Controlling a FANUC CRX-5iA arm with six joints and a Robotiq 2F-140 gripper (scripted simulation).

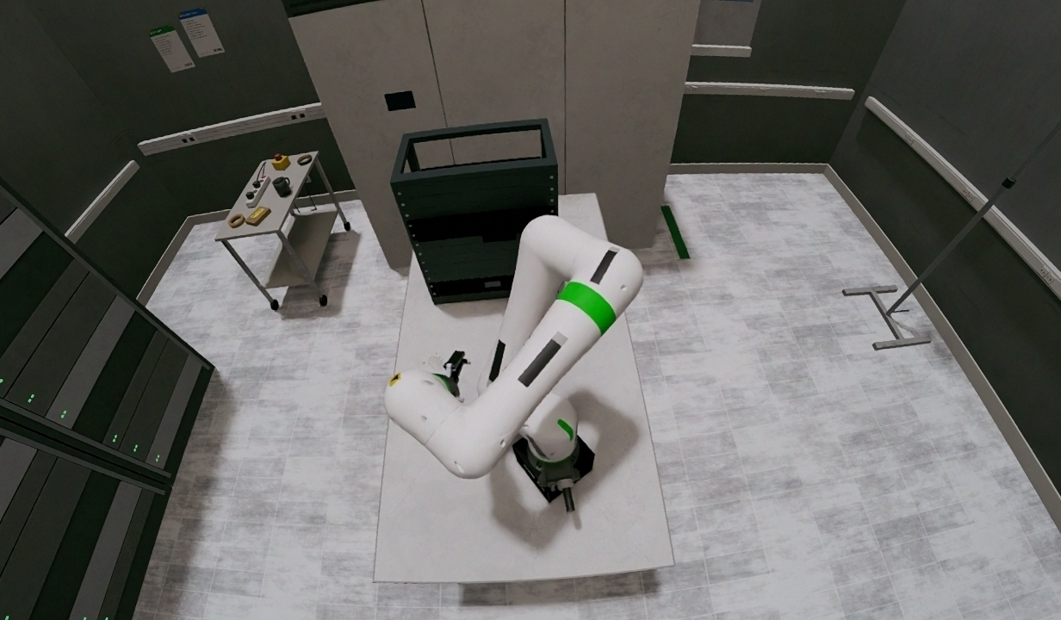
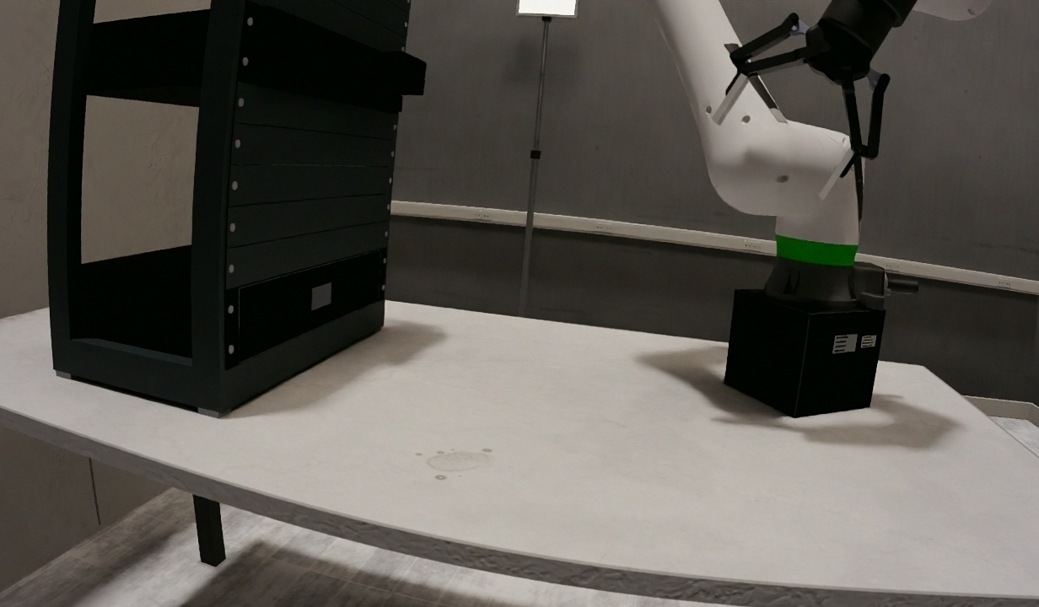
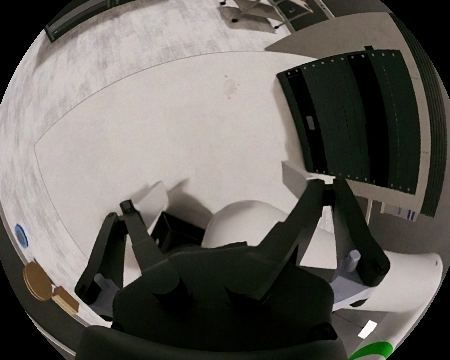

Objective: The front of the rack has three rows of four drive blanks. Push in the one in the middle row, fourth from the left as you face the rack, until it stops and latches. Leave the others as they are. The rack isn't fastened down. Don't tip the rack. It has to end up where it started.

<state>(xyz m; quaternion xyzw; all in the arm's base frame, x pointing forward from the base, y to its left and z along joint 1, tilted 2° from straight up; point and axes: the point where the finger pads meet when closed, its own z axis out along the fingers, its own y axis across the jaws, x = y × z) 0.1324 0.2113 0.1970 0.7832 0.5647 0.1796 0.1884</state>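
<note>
The dark rack stands upright at the far end of the white table. Its front shows stacked dark panels. The single drive blanks are too small and dark to tell apart. One upper panel juts out from the front. A grey label marks the lowest panel. My gripper is open wide and empty. It hangs above the table beside my own arm, well away from the rack front.
My arm's black base box sits on the table's near end. A tall beige cabinet stands behind the rack. On the floor are a cart with small items, server cabinets and a pole stand.
</note>
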